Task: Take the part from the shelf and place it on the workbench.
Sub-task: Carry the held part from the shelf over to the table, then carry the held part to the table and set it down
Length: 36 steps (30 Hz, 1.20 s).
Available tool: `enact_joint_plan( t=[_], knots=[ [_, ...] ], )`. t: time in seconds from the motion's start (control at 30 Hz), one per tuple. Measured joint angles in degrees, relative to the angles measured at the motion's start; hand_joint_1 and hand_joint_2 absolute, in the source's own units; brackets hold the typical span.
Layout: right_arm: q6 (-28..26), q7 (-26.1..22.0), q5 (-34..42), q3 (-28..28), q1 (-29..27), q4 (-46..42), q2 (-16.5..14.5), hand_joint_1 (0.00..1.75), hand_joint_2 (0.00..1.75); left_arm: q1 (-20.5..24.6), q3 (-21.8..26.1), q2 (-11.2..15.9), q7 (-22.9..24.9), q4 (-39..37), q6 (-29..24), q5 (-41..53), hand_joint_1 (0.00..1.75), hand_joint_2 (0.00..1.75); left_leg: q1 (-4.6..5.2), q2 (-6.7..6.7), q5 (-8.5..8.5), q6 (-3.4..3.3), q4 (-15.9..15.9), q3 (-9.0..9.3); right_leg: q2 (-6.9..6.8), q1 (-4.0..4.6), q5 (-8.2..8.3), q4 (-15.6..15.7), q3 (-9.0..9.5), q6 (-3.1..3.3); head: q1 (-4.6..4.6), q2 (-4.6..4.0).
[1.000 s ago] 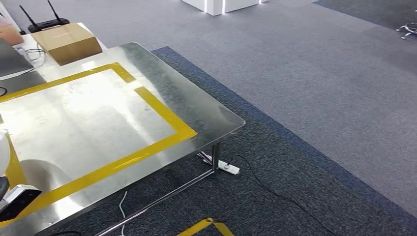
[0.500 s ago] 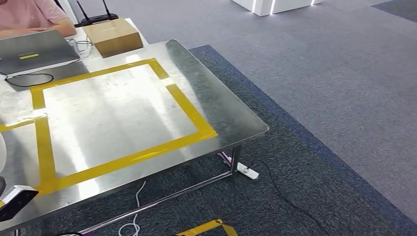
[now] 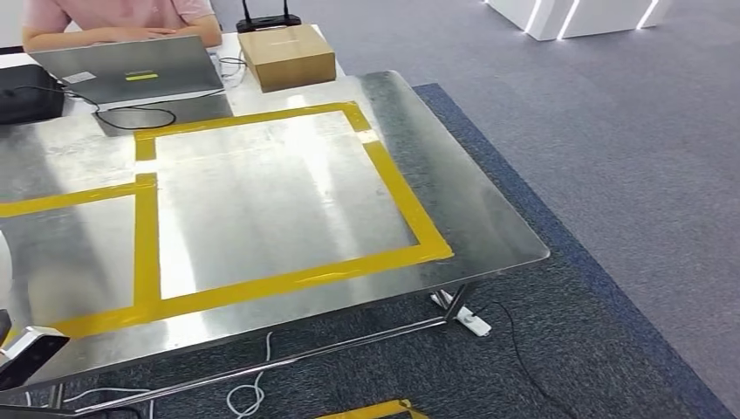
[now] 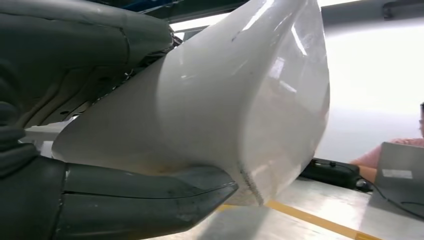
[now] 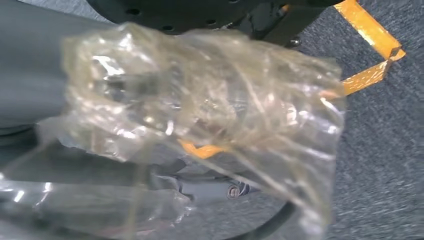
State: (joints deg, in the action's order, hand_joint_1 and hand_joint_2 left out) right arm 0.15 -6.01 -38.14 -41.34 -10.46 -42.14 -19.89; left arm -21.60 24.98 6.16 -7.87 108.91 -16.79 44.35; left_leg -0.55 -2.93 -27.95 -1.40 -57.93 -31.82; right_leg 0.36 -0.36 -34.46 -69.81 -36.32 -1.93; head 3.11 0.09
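Note:
The part (image 4: 225, 110) is a large smooth white curved shell, and my left hand (image 4: 60, 200) grips it, thick thumb on one side and dark fingers (image 4: 75, 50) on the other. In the head view a sliver of the white part (image 3: 3, 262) shows at the left edge, over the near left corner of the steel workbench (image 3: 471, 218). Yellow tape (image 3: 401, 192) marks out rectangles on the benchtop. In the right wrist view, crumpled clear plastic (image 5: 210, 115) covers my right hand (image 5: 45, 95) and hides its fingers, above dark carpet.
A person (image 3: 113, 17) sits at the bench's far side behind a laptop (image 3: 131, 65). A cardboard box (image 3: 288, 54), a router (image 3: 266, 19) and a black pouch (image 3: 26, 92) stand along the far edge. A power strip (image 3: 471, 321) and cables lie under the bench.
The camera has turned left, so the bench slid right in the picture and the person, laptop and pouch came into view. The part stays at the left edge.

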Motion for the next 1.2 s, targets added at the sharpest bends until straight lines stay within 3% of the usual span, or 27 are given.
enact_joint_plan(
  t=[0.07, 0.13, 0.17, 0.2, 0.27, 0.33, 0.4, 0.43, 0.47, 0.5, 0.57, 0.63, 0.73, 0.8, 0.87, 0.9, 0.93, 0.97, 1.0, 1.07, 1.1, 1.13, 1.2],
  knots=[
    [0.0, 0.0, 0.0, 0.0, 0.0, 0.0, 0.0, 0.00, 0.00, 0.1, 0.0, 0.0, 0.0, 0.0, 0.0, 0.0, 1.75, 1.75, 0.02, -1.32, -0.22, 0.33, -0.1, 0.17, 2.49, -0.23, 3.84, 8.0, 3.26, 0.49, 0.01, 0.00],
    [0.0, 0.0, 0.0, -0.1, 0.0, 0.0, 0.1, 0.00, 0.00, 0.1, 0.0, 0.0, 0.0, 0.0, 0.0, 0.0, 1.75, 1.75, -0.14, -2.54, -0.17, 1.04, -0.2, -0.17, 4.44, -0.32, 4.57, 11.5, 4.98, 0.88, 0.00, 0.00],
    [0.0, 0.0, 0.0, -0.1, 0.0, 0.0, 0.1, 0.00, 0.00, 0.1, 0.0, 0.0, 0.0, 0.0, 0.0, 0.0, 1.75, 1.75, -0.24, -3.18, -0.05, 1.46, -0.2, -0.42, 4.37, -0.27, 4.48, 11.8, 5.21, 1.03, 0.00, 0.00],
    [0.0, 0.0, -0.1, -0.1, 0.1, 0.0, 0.0, 0.00, 0.00, 0.1, 0.0, 0.1, 0.0, 0.0, 0.0, 0.0, 1.75, 1.75, -0.43, -3.59, 0.02, 1.85, -0.2, -0.56, 3.76, -0.26, 4.57, 11.9, 5.37, 1.26, -0.01, 0.00],
    [0.0, 0.0, -0.1, -0.2, 0.1, 0.0, 0.0, 0.00, 0.00, 0.1, 0.0, 0.2, 0.0, 0.0, -0.1, 0.0, 1.75, 1.75, -0.38, -1.89, -0.84, 2.45, -1.4, -1.15, 2.41, -0.44, 4.76, 12.4, 5.74, 1.87, 0.24, 0.00],
    [0.0, 0.0, -0.1, -0.2, 0.1, 0.0, -0.1, 0.00, 0.00, 0.3, 0.0, 0.3, 0.0, -0.1, -0.1, 0.0, 1.75, 1.75, -0.30, 1.17, -3.81, 2.96, -6.8, -3.66, 0.81, -0.52, 4.70, 12.8, 6.08, 2.39, 0.55, 0.00],
    [0.0, 0.0, -0.1, -0.3, 0.1, 0.0, -0.1, 0.00, 0.00, 0.5, 0.0, 0.3, 0.0, -0.2, -0.1, 0.0, 1.75, 1.75, -0.48, 2.27, -6.64, 3.38, -13.8, -7.18, -0.85, -0.44, 4.46, 12.8, 6.21, 2.58, 0.62, 0.00],
    [0.0, 0.0, -0.1, -0.3, 0.1, 0.0, -0.1, 0.00, 0.00, 0.5, -0.1, 0.3, 0.0, -0.3, -0.1, 0.0, 1.75, 1.75, -0.56, 2.41, -6.68, 3.51, -15.5, -8.01, -1.63, -0.41, 4.33, 12.8, 6.30, 2.58, 0.62, 0.00],
    [-0.1, 0.0, -0.1, -0.4, 0.1, 0.0, -0.1, 0.00, 0.00, 0.5, -0.1, 0.3, 0.0, -0.4, -0.1, 0.0, 1.75, 1.75, -0.60, 2.53, -5.60, 3.56, -14.9, -7.73, -2.35, -0.40, 4.20, 12.8, 6.45, 2.52, 0.62, 0.00],
    [-0.1, 0.0, -0.1, -0.4, 0.1, 0.0, -0.1, 0.00, 0.00, 0.5, -0.1, 0.3, -0.1, -0.5, -0.1, 0.0, 1.75, 1.75, -0.60, 2.82, -3.69, 3.53, -12.2, -6.33, -3.01, -0.39, 4.03, 12.8, 6.68, 2.44, 0.63, 0.00],
    [-0.1, 0.0, -0.1, -0.4, 0.1, 0.0, -0.1, 0.00, 0.00, 0.6, -0.1, 0.4, -0.1, -0.5, -0.2, 0.0, 1.75, 1.75, -0.34, 4.78, -0.40, 3.20, -4.5, -2.34, -4.17, -0.18, 3.58, 12.7, 7.09, 2.05, 0.66, 0.00],
    [-0.2, -0.1, -0.1, -0.4, 0.1, 0.0, -0.1, 0.00, 0.00, 0.8, -0.1, 0.5, -0.2, -0.6, -0.3, 0.0, 1.75, 1.75, 0.05, 6.24, 0.24, 2.54, -0.3, -0.27, -5.13, 0.16, 3.08, 12.8, 7.24, 1.41, 0.60, 0.00],
    [-0.3, -0.2, -0.1, -0.4, 0.2, 0.0, -0.1, 0.00, 0.00, 0.7, -0.1, 0.7, -0.4, -0.7, -0.5, -0.1, 1.75, 1.75, 0.13, 4.94, -0.03, 1.43, 0.1, -0.17, -6.05, 0.21, 2.48, 12.9, 7.99, 0.46, 0.60, 0.00],
    [-0.3, -0.3, -0.1, -0.4, 0.2, 0.0, 0.0, 0.00, 0.00, 0.7, -0.1, 0.8, -0.4, -0.7, -0.6, -0.1, 1.75, 1.75, -0.12, 3.93, 0.24, 0.74, 0.4, -0.04, -3.91, 0.07, 0.39, 10.0, 7.01, -0.09, 0.35, 0.00],
    [-0.1, -0.4, -0.1, -0.4, 0.2, 0.0, 0.0, 0.00, 0.00, 0.7, -0.2, 0.9, -0.4, -0.7, -0.7, 0.0, 1.75, 1.75, -0.21, 2.95, 0.29, 0.34, 0.4, -0.08, -1.26, -0.02, -3.39, 2.4, 3.11, -0.28, 0.11, 0.00],
    [0.0, -0.4, -0.1, -0.4, 0.1, 0.0, 0.0, 0.00, 0.00, 0.6, -0.2, 0.9, -0.4, -0.7, -0.7, 0.1, 1.75, 1.75, -0.18, 2.40, 0.25, 0.24, 0.4, -0.09, -0.76, -0.03, -4.75, -1.5, 0.95, -0.25, 0.12, 0.00],
    [0.2, -0.4, -0.1, -0.4, 0.2, 0.1, 0.0, 0.00, 0.00, 0.6, -0.3, 0.9, -0.4, -0.7, -0.6, 0.3, 1.75, 1.75, -0.15, 1.88, 0.19, 0.19, 0.4, -0.05, -0.57, -0.02, -5.01, -3.9, -0.63, -0.19, 0.13, 0.00],
    [0.4, -0.4, -0.1, -0.4, 0.2, 0.1, 0.0, 0.00, 0.00, 0.5, -0.3, 0.9, -0.5, -0.7, -0.6, 0.5, 1.75, 1.75, -0.13, 1.42, 0.11, 0.15, 0.4, 0.05, -0.50, -0.01, -4.03, -4.0, -1.20, -0.08, 0.11, 0.00],
    [0.5, -0.5, -0.2, -0.4, 0.2, 0.2, 0.0, 0.00, 0.00, 0.5, -0.4, 1.0, -0.6, -0.7, -0.6, 0.8, 1.75, 1.75, -0.13, 0.95, 0.00, 0.15, 0.4, 0.23, -0.46, 0.00, -1.98, -1.9, -0.64, 0.07, 0.11, 0.00],
    [0.6, -0.9, -0.3, -0.4, 0.3, 0.4, 0.0, 0.00, 0.00, 0.5, -0.7, 1.4, -0.9, -0.7, -0.5, 1.2, 1.75, 1.75, -0.04, 0.19, -0.35, 0.39, 0.3, 0.64, -0.14, 0.03, 2.68, 6.1, 2.38, 0.52, 0.08, 0.00],
    [0.6, -1.2, -0.4, -0.4, 0.5, 0.7, 0.1, 0.00, 0.00, 0.5, -1.1, 1.7, -1.1, -0.7, -0.5, 1.5, 1.75, 1.75, 0.05, -0.16, -0.53, 0.64, 0.3, 0.76, 0.06, 0.02, 4.08, 9.3, 3.65, 0.75, 0.11, 0.00],
    [0.5, -1.6, -0.5, -0.4, 0.7, 1.0, 0.1, 0.00, 0.00, 0.5, -1.5, 2.1, -1.3, -0.7, -0.6, 1.7, 1.75, 1.75, 0.15, -0.35, -0.73, 0.71, 0.1, 0.79, 0.25, -0.01, 4.74, 11.3, 4.51, 0.84, 0.11, 0.00],
    [0.2, -2.3, -0.9, -0.6, 1.3, 1.8, 0.1, 0.00, 0.00, 0.7, -3.2, 3.5, -1.7, -1.0, -0.8, 2.1, 1.75, 1.75, 0.22, -0.51, -0.84, 0.43, 0.0, 0.75, 0.39, -0.02, 4.88, 12.0, 4.93, 0.85, 0.15, 0.00]
  ],
)
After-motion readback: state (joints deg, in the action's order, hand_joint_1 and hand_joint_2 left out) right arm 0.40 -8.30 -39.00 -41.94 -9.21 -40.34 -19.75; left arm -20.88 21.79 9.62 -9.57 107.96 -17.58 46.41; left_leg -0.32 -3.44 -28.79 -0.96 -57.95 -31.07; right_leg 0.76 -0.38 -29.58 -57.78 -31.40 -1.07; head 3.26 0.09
